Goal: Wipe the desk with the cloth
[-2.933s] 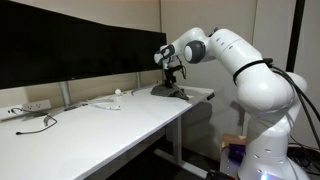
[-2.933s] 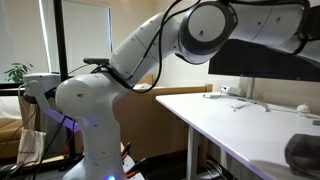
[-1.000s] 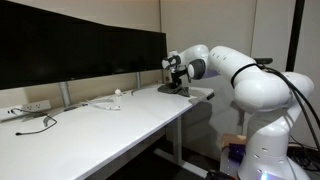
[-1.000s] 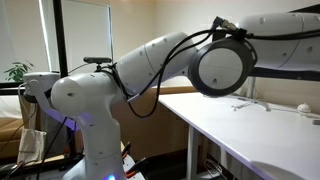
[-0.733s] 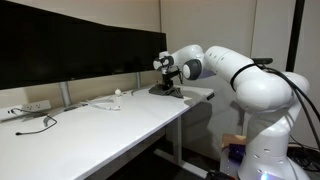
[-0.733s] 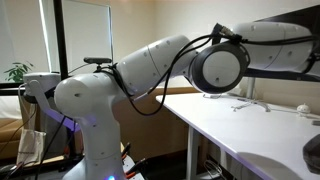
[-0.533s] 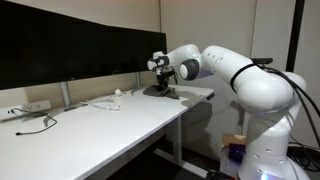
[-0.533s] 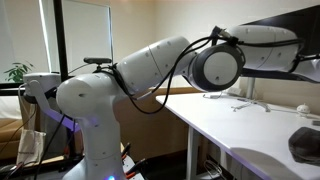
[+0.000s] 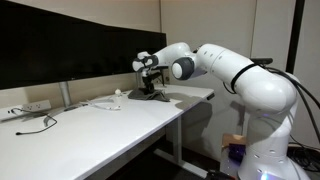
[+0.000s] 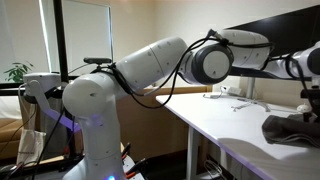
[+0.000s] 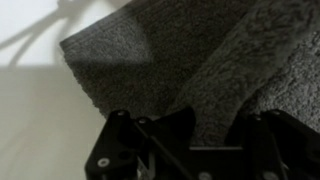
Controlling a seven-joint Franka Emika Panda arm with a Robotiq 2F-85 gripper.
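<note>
A dark grey cloth (image 9: 151,96) lies on the white desk (image 9: 100,132) near its far edge, below the monitors. My gripper (image 9: 148,87) points down onto it. In the other exterior view the cloth (image 10: 291,129) sits bunched at the right edge, with the gripper (image 10: 306,108) above it. In the wrist view the cloth (image 11: 170,60) fills most of the frame and runs between the dark fingers (image 11: 183,125); the gripper (image 11: 215,132) is shut on a fold of it.
Black monitors (image 9: 80,45) stand along the back of the desk. A white cable and small white object (image 9: 112,98), a black cable (image 9: 35,124) and a power strip (image 9: 30,106) lie to the left. The desk's right edge (image 9: 205,95) is behind the arm.
The arm has dragged the cloth along the desk from its right end towards the middle. In the other exterior view the cloth has come further into frame.
</note>
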